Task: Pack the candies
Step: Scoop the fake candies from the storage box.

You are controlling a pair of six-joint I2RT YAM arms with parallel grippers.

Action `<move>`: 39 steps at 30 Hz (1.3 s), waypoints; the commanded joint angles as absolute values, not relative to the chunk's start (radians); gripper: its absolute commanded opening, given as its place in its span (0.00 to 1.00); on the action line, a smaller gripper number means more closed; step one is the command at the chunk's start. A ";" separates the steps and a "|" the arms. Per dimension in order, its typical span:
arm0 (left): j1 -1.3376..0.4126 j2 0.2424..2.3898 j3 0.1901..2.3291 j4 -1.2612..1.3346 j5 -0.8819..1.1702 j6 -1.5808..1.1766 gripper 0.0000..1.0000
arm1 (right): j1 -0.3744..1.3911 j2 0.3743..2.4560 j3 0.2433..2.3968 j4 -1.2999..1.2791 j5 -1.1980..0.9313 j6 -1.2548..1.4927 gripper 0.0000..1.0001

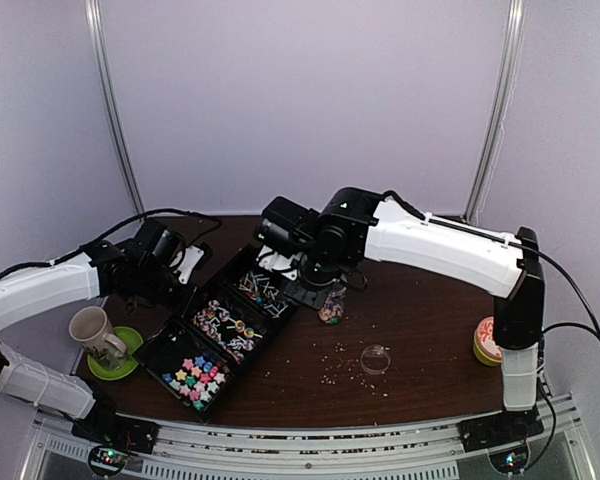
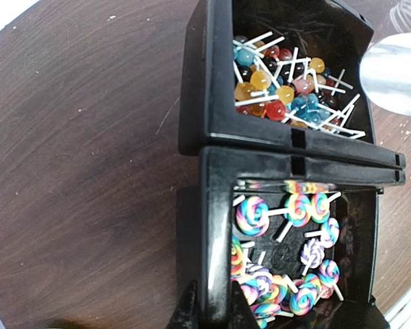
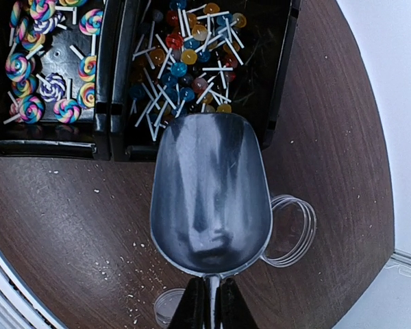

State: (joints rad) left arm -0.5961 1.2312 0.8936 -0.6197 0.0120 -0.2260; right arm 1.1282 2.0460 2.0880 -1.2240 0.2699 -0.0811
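Observation:
A black three-compartment tray [image 1: 176,335] holds the candies: ball lollipops on white sticks [image 2: 288,89] in the far compartment, swirl lollipops [image 2: 294,212] in the middle one, bright star pieces [image 1: 195,380] in the near one. My left gripper [image 2: 216,312] is shut on the tray's side wall [image 2: 216,240]. My right gripper [image 3: 211,305] is shut on the handle of a metal scoop [image 3: 211,192]. The scoop is empty, its tip over the edge of the ball lollipop compartment. A small clear jar [image 3: 294,229] stands on the table right beside the scoop.
A clear lid [image 1: 376,358] lies on the brown table among pale crumbs [image 1: 340,375]. A mug [image 1: 95,332] stands on a green saucer at the left. A yellow and red tub [image 1: 490,340] sits at the right edge.

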 commanded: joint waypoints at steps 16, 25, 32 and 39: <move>-0.641 1.163 0.893 -0.450 -0.020 -0.195 0.00 | 1.119 2.179 2.162 -1.264 0.262 -0.078 0.00; -0.642 1.187 0.899 -0.461 -0.051 -0.197 0.00 | 1.112 2.174 2.208 -1.266 0.230 -0.072 0.00; -0.643 1.214 0.914 -0.488 -0.092 -0.203 0.00 | 1.111 2.117 2.164 -1.284 0.283 -0.077 0.00; -0.643 1.213 0.914 -0.485 -0.090 -0.203 0.00 | 1.110 2.072 2.107 -1.257 0.281 -0.075 0.00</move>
